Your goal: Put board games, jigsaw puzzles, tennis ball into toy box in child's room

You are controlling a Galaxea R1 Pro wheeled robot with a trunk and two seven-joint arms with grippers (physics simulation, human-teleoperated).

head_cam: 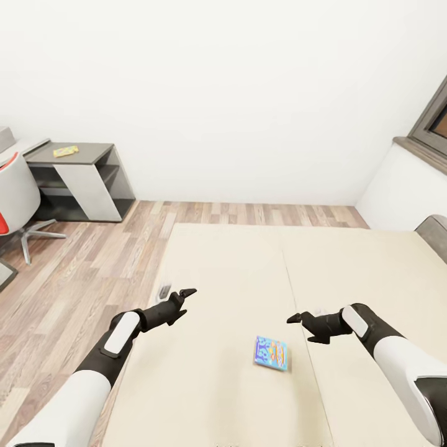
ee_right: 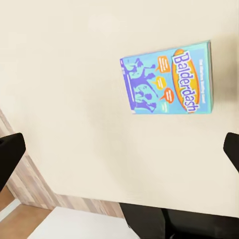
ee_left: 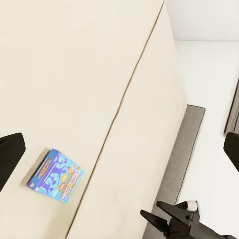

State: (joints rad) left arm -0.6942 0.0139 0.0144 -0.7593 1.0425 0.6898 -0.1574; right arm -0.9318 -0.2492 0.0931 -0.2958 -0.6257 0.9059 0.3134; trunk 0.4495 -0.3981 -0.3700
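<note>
A blue board game box marked "Balderdash" (head_cam: pixel 271 352) (ee_left: pixel 56 176) (ee_right: pixel 169 79) lies flat on the beige bed (head_cam: pixel 236 267), near its middle seam. My left gripper (head_cam: pixel 184 302) (ee_left: pixel 119 154) hovers open above the mattress, up and to the left of the box. My right gripper (head_cam: pixel 302 329) (ee_right: pixel 119 154) hangs open just right of the box and a little above it. Neither touches the box. The toy box, the tennis ball and the jigsaw puzzles are out of view.
A dark grey-topped cabinet (head_cam: pixel 81 180) stands at the back left wall with a small flat yellow item (head_cam: pixel 66 151) on it. A white swivel chair (head_cam: pixel 15 192) sits on the wood floor (head_cam: pixel 74 273) beside it. The grey headboard (head_cam: pixel 434 233) and a window (head_cam: pixel 434 124) are at right.
</note>
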